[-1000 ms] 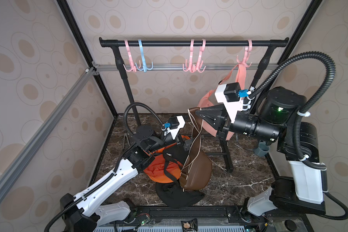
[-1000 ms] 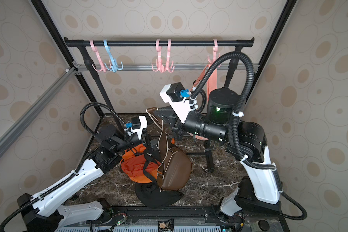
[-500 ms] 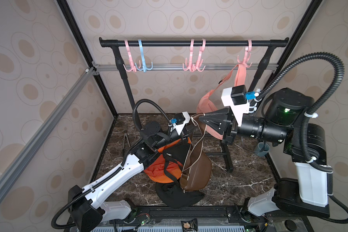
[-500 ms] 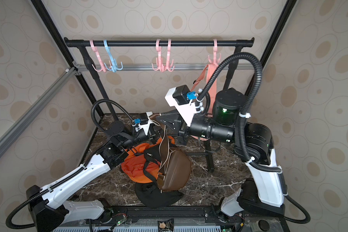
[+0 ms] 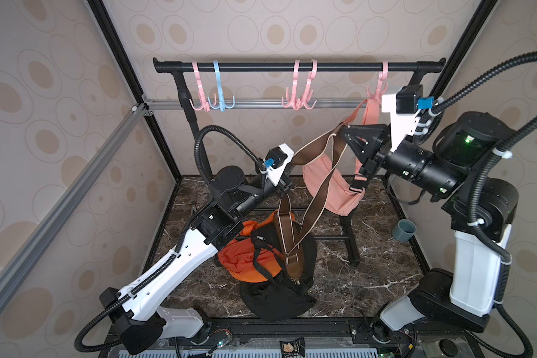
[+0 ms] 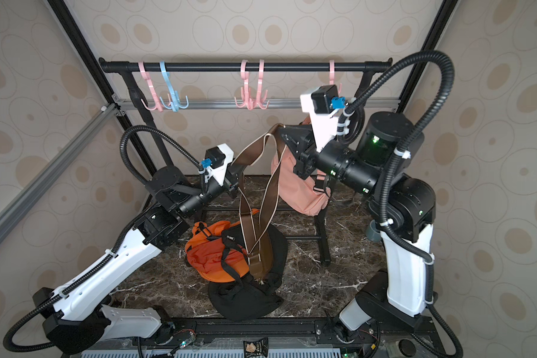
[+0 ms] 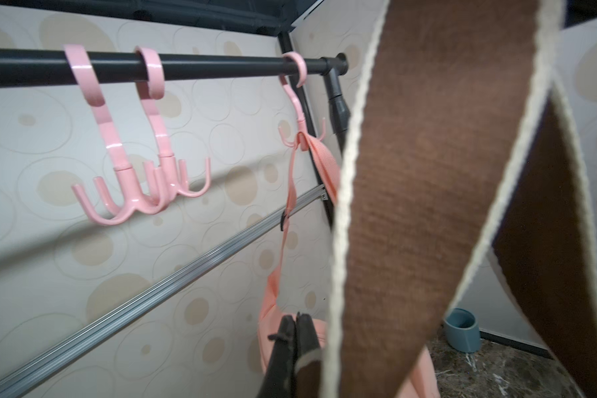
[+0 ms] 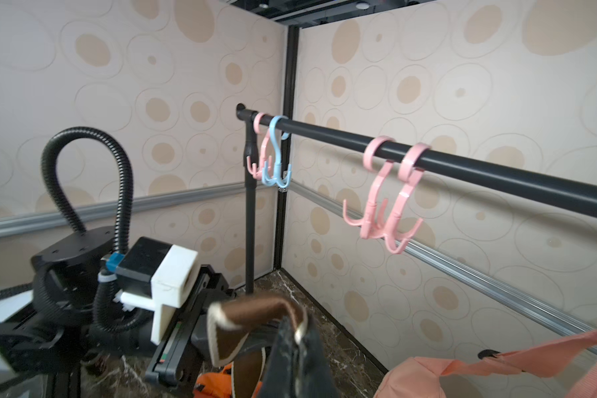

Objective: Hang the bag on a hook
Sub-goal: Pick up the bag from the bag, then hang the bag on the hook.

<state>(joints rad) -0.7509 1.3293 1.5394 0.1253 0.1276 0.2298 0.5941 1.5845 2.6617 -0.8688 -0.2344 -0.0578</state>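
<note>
- The brown bag [image 5: 293, 263] rests on the black bag [image 5: 276, 305] beside the orange bag [image 5: 242, 257].
- Its brown strap [image 5: 318, 192] rises to both grippers.
- Right gripper [image 5: 343, 131] is clamped on the strap's top fold.
- Left gripper [image 5: 287, 186] is pinched on the strap lower down.

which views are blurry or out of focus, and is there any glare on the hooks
Left wrist view: the brown strap close to the lens is soft, and the pink hooks show small glossy highlights. Right wrist view: the strap end and right gripper blur in the foreground. Both top views are sharp and evenly lit.
</note>
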